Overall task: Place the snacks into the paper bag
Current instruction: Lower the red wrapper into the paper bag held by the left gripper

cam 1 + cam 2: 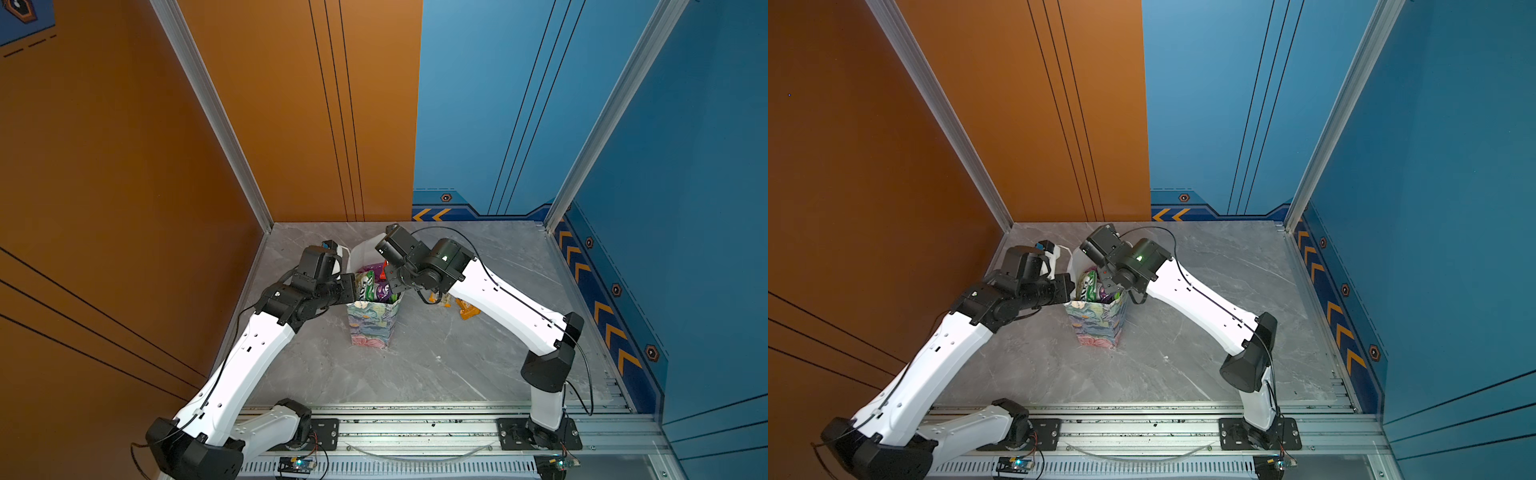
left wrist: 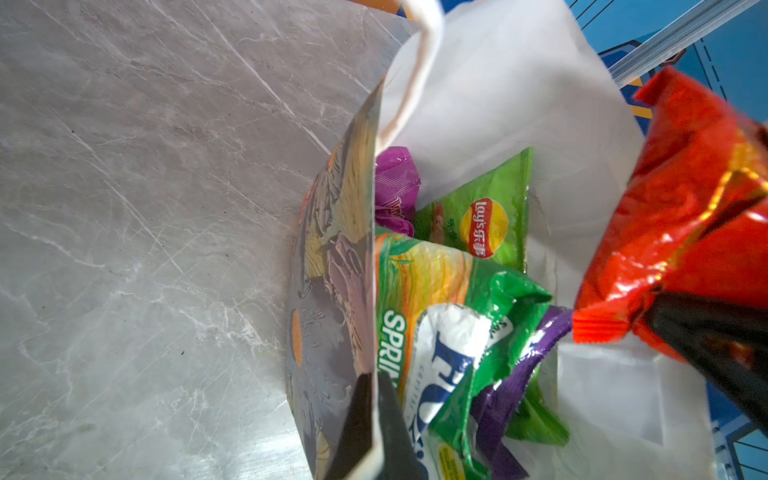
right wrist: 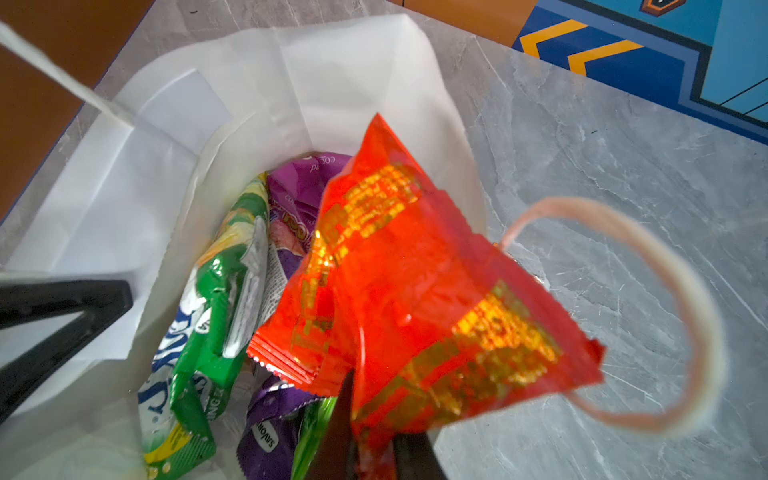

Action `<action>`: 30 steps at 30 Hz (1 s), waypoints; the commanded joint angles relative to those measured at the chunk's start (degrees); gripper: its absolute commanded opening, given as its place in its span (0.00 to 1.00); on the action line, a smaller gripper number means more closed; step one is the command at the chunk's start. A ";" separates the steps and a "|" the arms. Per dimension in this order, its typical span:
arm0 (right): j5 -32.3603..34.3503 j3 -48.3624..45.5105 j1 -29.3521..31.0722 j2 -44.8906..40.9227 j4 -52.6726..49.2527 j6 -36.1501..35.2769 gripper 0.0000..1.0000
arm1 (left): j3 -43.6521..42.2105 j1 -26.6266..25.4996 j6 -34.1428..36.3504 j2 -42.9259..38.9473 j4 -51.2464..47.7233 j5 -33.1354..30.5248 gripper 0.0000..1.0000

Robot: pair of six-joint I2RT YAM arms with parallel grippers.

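Note:
The floral paper bag (image 1: 374, 326) (image 1: 1096, 326) stands upright mid-table in both top views. My left gripper (image 2: 374, 388) (image 1: 350, 288) is shut on the bag's left wall (image 2: 332, 270), one finger outside and one inside. Over the bag's open mouth my right gripper (image 3: 374, 440) (image 1: 388, 270) is shut on a small red packet (image 3: 415, 291) (image 2: 685, 208) that hangs above the white inside (image 3: 208, 124). Inside lie a green FOX'S packet (image 2: 436, 332) (image 3: 208, 311), a green Lay's packet (image 2: 486, 220), a magenta one (image 2: 395, 183) (image 3: 303, 183) and a purple one (image 2: 507, 386) (image 3: 270, 428).
Orange packets (image 1: 467, 309) lie on the marble table right of the bag, partly under the right arm. A cord handle (image 3: 665, 311) loops out from the bag's rim. An orange wall stands close on the left and a blue wall on the right. The metal rail (image 1: 415, 428) runs along the front.

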 commanded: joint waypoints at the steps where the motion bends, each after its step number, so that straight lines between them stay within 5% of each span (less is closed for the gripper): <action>1: 0.04 3.03 -1.19 1.76 -1.43 -1.23 0.05 | 0.71 -0.50 1.38 -2.02 3.50 0.57 0.02; 19: -1.01 9.73 -1.88 10.21 -2.61 -3.45 0.07 | 0.73 -0.59 1.44 -2.10 3.50 0.60 0.02; 30: -1.79 10.10 -1.41 9.97 -2.60 -4.25 0.21 | 0.70 -0.57 1.53 -1.92 3.50 0.43 0.02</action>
